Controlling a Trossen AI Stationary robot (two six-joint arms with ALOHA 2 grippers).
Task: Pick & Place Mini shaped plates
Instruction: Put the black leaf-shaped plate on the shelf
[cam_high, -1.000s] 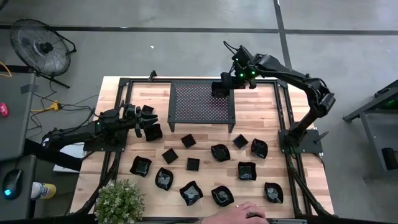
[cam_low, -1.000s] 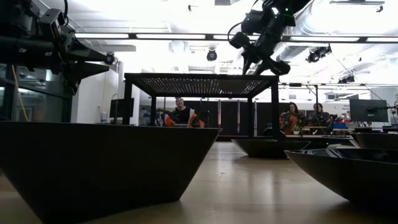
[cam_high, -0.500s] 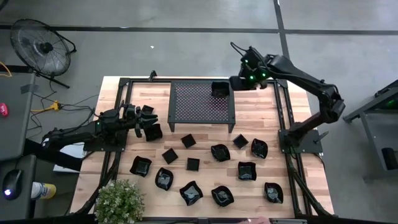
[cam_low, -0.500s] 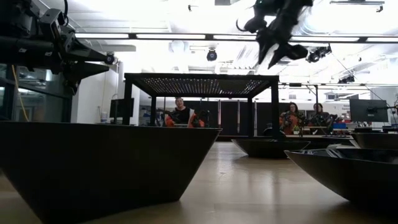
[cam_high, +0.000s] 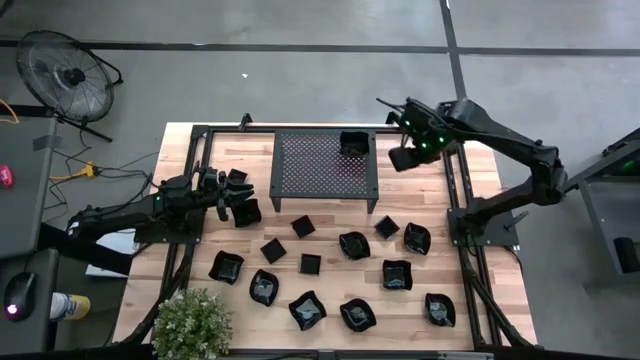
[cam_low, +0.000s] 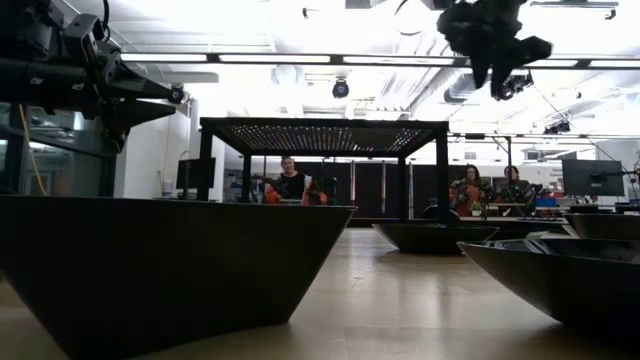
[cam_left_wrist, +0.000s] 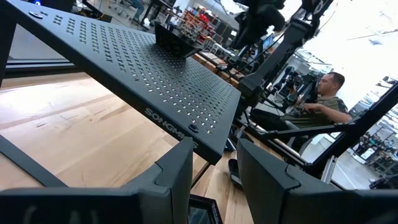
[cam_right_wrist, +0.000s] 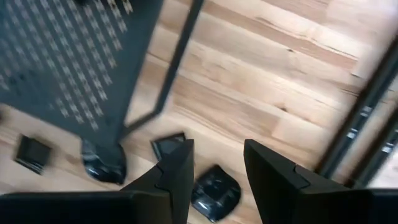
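Note:
Several mini shaped plates, small glossy black dishes (cam_high: 352, 243), lie scattered on the near half of the wooden table. One more plate (cam_high: 352, 143) sits on the far right corner of the black perforated rack (cam_high: 325, 165); the left wrist view also shows this plate (cam_left_wrist: 177, 40). My right gripper (cam_high: 403, 158) hangs high over the bare wood to the right of the rack, pointing down, open and empty. My left gripper (cam_high: 236, 193) stays level at the table's left, open, beside two plates (cam_high: 245, 212). Nothing is between its fingers (cam_left_wrist: 177, 180).
The rack stands on thin legs (cam_right_wrist: 174, 62), with plates (cam_right_wrist: 214, 190) on the wood near its right legs. A black frame rail (cam_high: 455, 190) runs along the table's right side. A potted plant (cam_high: 190, 320) stands at the near left corner. People sit in the room beyond (cam_low: 290, 185).
My right gripper has drawn away from the rack's far right corner, going toward the table's right edge and upward, and tipped to point more steeply down. The plate stays behind on the rack. A hand at the table's near edge has gone out of view.

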